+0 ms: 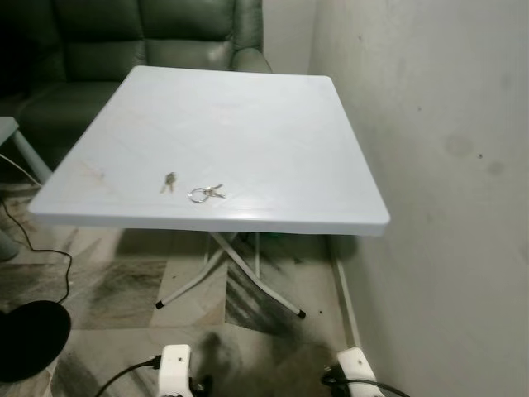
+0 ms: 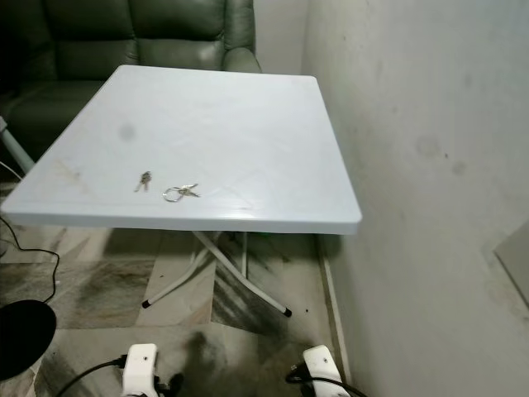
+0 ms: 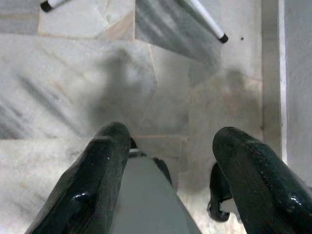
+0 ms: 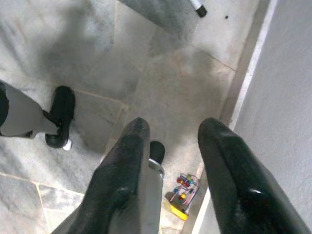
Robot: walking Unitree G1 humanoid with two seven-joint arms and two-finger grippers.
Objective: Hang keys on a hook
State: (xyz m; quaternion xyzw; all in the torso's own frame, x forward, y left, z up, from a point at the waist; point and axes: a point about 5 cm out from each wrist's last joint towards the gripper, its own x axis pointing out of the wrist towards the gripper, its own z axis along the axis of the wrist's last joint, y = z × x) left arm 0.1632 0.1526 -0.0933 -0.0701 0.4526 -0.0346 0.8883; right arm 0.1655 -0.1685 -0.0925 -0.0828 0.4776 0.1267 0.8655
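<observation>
Keys (image 1: pixel 205 193) lie flat at centre frame near the table's (image 1: pixel 273 141) front edge, both grippers (image 3: pixel 165 170) (image 4: pixel 170 165) released and empty over floor; a sliding grab could knock them off.

White folding table (image 1: pixel 273 141); green sofa (image 1: pixel 140 41), scuffed wall (image 1: pixel 430 165), marble floor (image 1: pixel 124 285)

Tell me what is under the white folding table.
Under the white folding table: crossed white legs with black tips on a marbled tile floor. The tabletop hides where the legs attach and the floor farther back.
</observation>
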